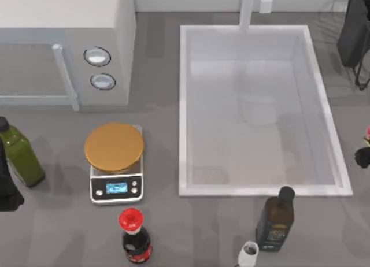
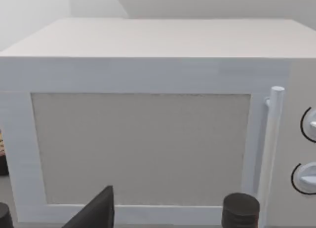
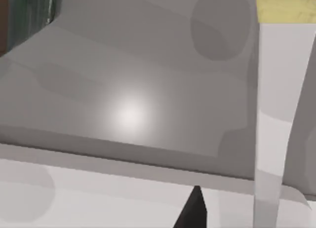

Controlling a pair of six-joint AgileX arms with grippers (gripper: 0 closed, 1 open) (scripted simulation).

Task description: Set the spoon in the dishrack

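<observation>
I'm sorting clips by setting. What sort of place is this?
Most likely a simulated kitchen counter: a white microwave, a big sink basin, a kitchen scale and bottles standing about.

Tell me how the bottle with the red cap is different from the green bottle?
The red-capped bottle is dark with a red label and stands at the table's front edge; the green bottle is olive green with a dark cap and stands at the table's left edge, beside the scale. The green bottle looks bigger. Both stand upright on the grey table.
</observation>
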